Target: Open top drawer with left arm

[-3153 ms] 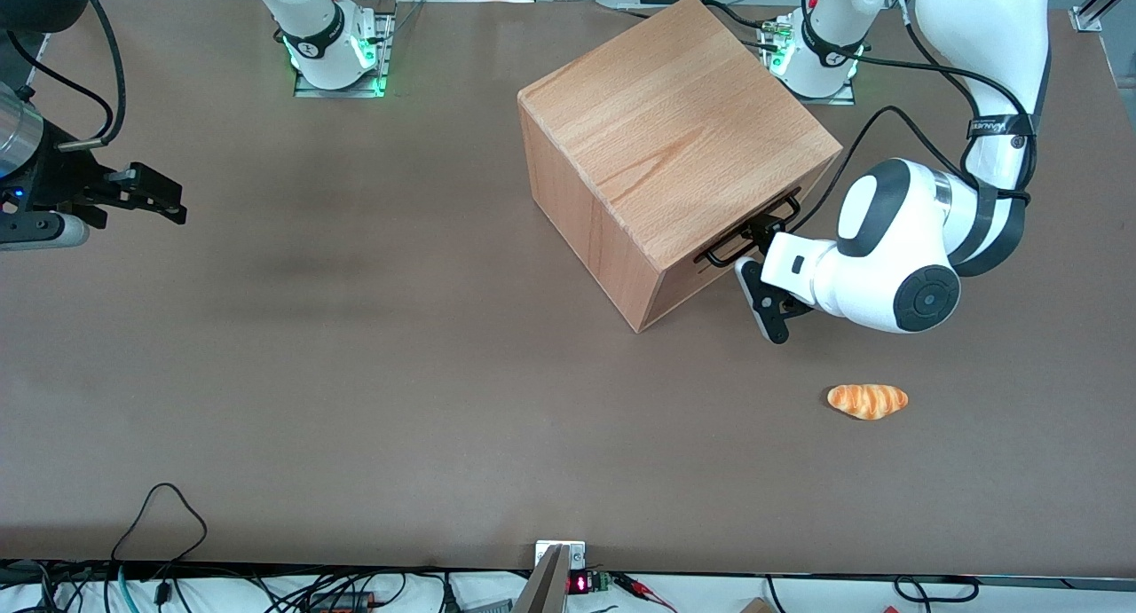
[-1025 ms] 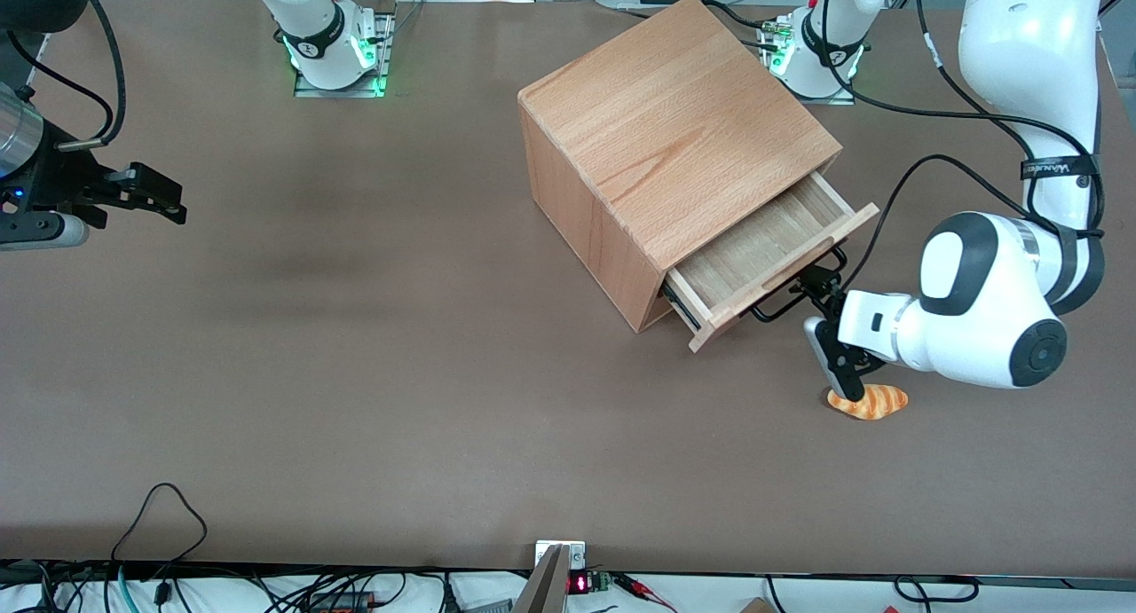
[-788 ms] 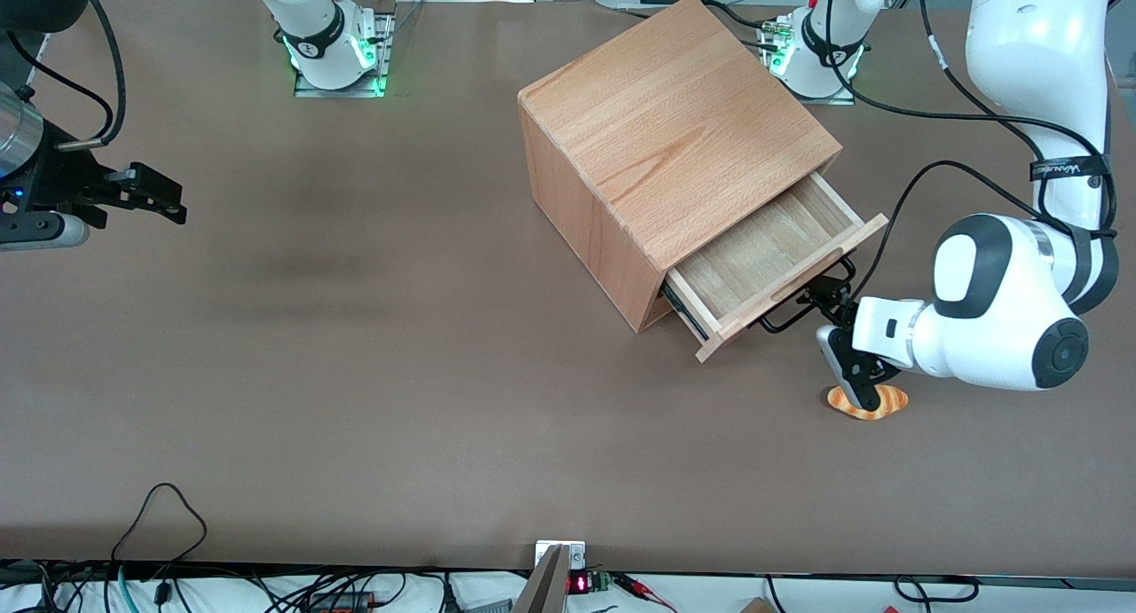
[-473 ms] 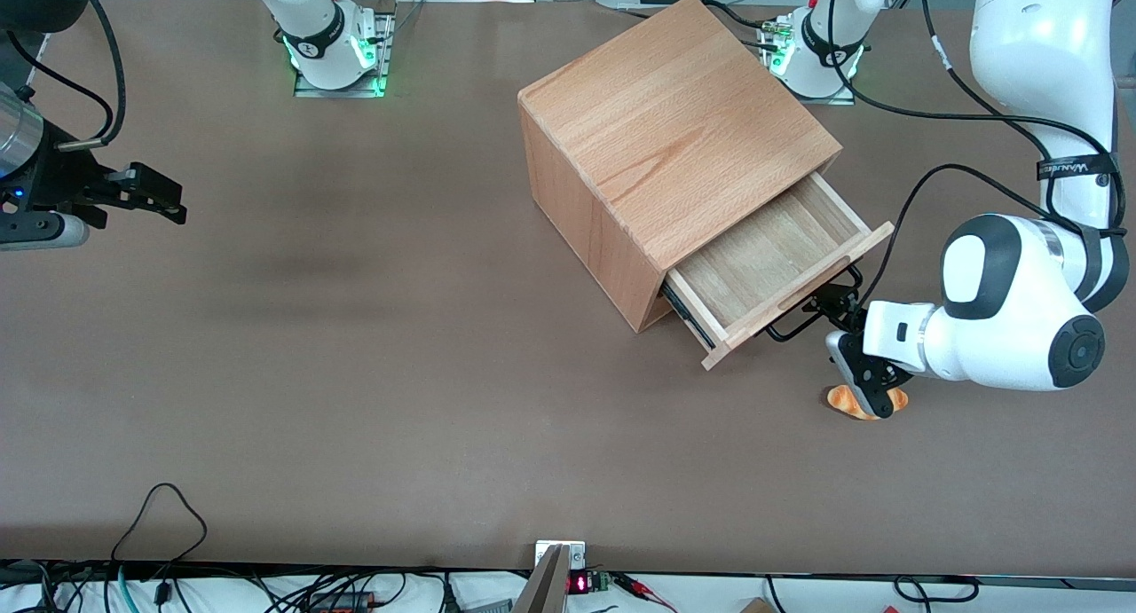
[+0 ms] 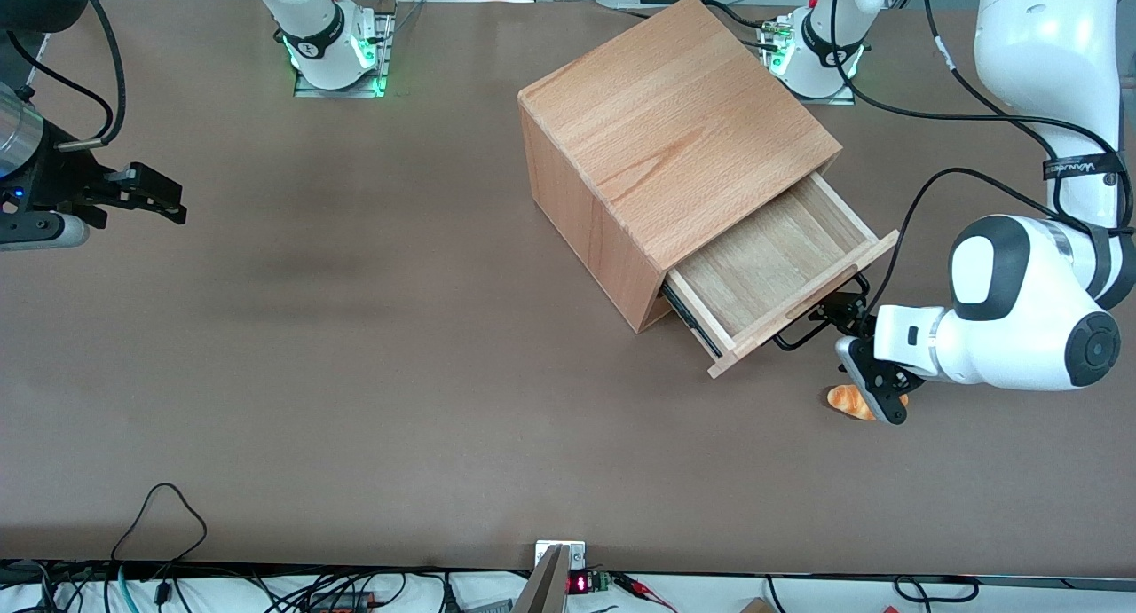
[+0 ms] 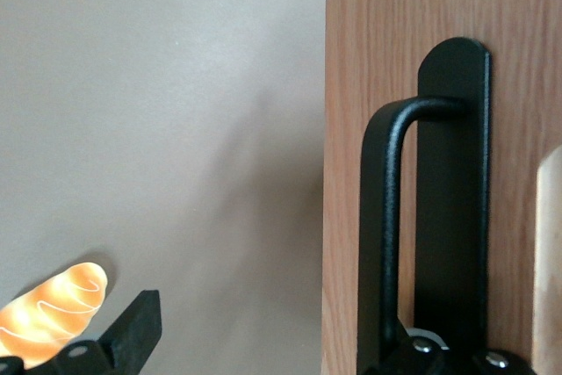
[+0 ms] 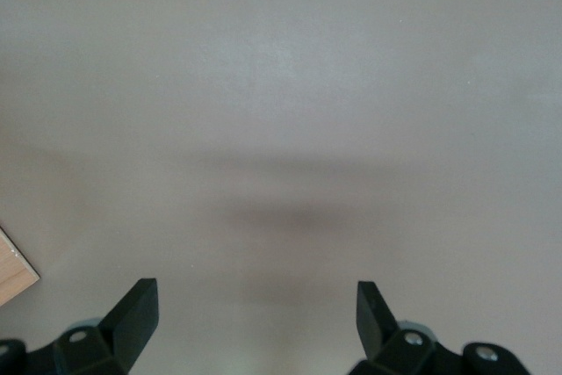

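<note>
The top drawer point(image 5: 770, 265) is pulled well out of the beech cube cabinet point(image 5: 674, 125), and its bare wooden inside shows. A black wire loop handle point(image 5: 812, 329) sticks out from its flat front board point(image 5: 803, 304). The left arm's gripper point(image 5: 856, 356) is open, in front of the drawer. One finger point(image 5: 841, 317) is hooked inside the loop and the other finger point(image 5: 874, 393) hangs over the table. The left wrist view shows the front board point(image 6: 351, 173) and handle point(image 6: 386, 217) close up, with the gripper point(image 6: 272, 340) spread wide.
An orange striped bread roll point(image 5: 843, 398) lies on the brown table just under the gripper's outer finger, also visible as the roll point(image 6: 53, 309) in the wrist view. A black cable point(image 5: 923, 196) loops from the arm toward the drawer's front.
The drawer has gone from shut to pulled far out. The gripper moved with the handle, away from the cabinet and nearer the front camera, and now partly covers the bread roll.
</note>
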`<state>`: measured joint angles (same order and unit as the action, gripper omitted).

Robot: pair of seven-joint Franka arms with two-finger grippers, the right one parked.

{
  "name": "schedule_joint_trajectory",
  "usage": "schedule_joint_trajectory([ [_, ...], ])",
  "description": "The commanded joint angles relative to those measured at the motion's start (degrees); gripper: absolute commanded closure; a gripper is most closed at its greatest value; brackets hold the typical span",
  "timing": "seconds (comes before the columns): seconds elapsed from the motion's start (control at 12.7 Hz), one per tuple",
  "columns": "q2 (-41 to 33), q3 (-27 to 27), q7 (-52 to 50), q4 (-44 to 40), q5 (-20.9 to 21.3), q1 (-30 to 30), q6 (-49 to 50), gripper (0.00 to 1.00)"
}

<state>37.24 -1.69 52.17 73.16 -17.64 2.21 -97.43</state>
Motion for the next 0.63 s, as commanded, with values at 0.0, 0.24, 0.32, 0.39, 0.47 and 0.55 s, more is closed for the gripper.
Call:
schedule_joint_trajectory([
  [0.0,4.86,0.55,-0.23,-1.09,1.21,0.34,-6.80,0.00],
  [0.24,5.04,0.55,-0.23,-1.09,1.21,0.34,-8.38,0.00],
  [0.32,5.21,0.55,-0.32,-1.09,1.21,0.34,-9.00,0.00],
  [0.39,5.21,0.55,-0.32,-1.18,1.21,0.34,-9.35,0.00],
  [0.47,5.21,0.55,-0.49,-1.09,1.29,0.34,-9.35,0.00],
  [0.55,5.13,0.55,-0.49,-1.09,1.21,0.34,-9.27,0.00],
])
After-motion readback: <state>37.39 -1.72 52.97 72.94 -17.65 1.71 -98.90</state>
